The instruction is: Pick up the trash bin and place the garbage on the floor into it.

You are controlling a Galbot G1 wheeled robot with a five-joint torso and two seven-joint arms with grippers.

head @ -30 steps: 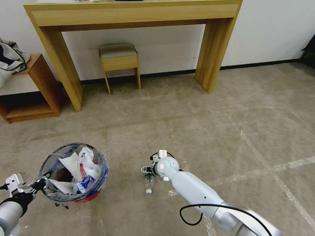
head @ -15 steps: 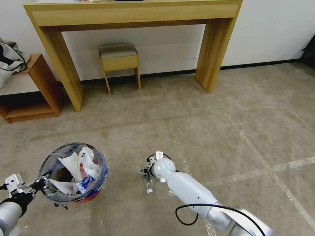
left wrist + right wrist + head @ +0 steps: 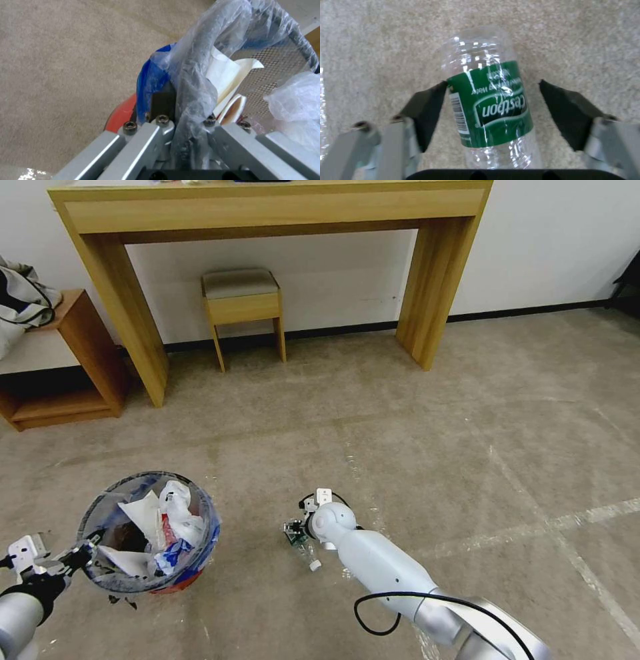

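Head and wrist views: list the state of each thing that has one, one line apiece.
Red-based round trash bin with clear-and-blue plastic liner: upright, partly filled with litter, rim gripped.
Clear plastic bottle with green label: lying on the carpet, capped, between open jaws.
Left gripper: shut on the bin rim.
Right gripper: open, straddling the bottle.

1. The right gripper point(image 3: 293, 532) has slid a little toward the robot's left along the floor point(image 3: 413, 447).
2. The bottle point(image 3: 301, 545) has turned: its cap, which pointed straight back at the robot, now angles toward the right arm.
3. One pad point(image 3: 425, 112) now touches the bottle's label.
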